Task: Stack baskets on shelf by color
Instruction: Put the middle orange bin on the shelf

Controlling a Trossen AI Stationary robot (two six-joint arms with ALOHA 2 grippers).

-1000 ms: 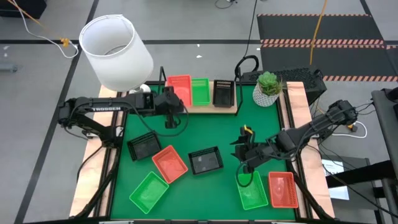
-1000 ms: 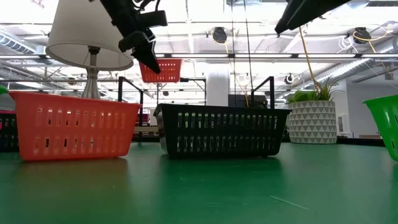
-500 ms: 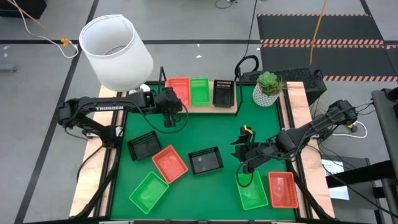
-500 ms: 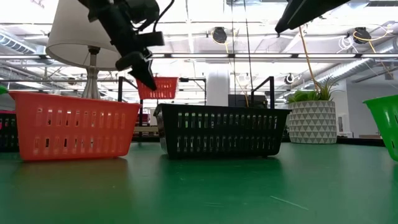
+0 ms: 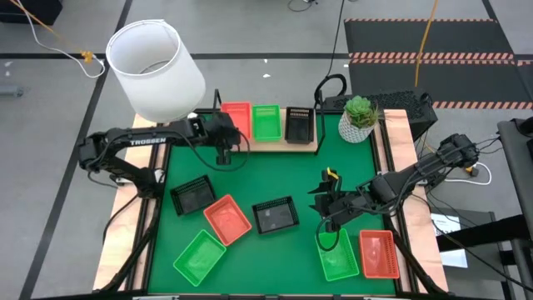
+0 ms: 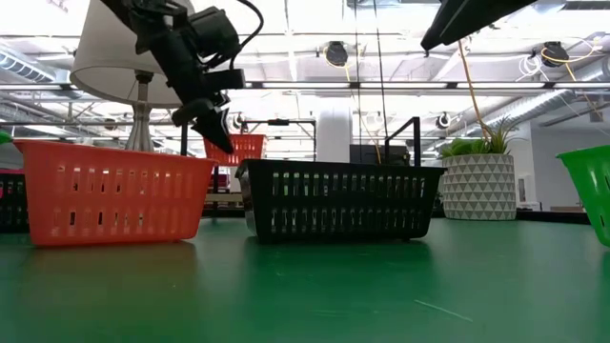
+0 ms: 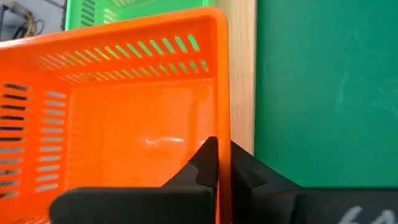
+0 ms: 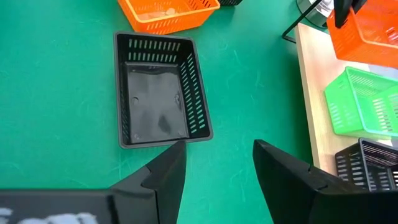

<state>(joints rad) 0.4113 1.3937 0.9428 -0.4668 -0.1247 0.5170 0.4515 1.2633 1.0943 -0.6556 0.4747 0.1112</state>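
The left gripper (image 5: 223, 148) has its fingers clamped on the rim of an orange-red basket (image 5: 239, 120) above the left end of the shelf (image 5: 306, 147) along the bench's far edge, beside a green basket (image 5: 267, 122). The right gripper (image 5: 326, 218), fingers apart, hovers near the right edge by a black basket (image 5: 276, 215)

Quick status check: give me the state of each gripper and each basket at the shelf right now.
left gripper: shut on the orange basket's rim, at the shelf.
right gripper: open, empty, above the mat.
orange basket: gripped, above the shelf's end.
green basket: on the shelf, upright, free.
black basket: on the shelf, upright, free.
shelf: holds two baskets in a row.
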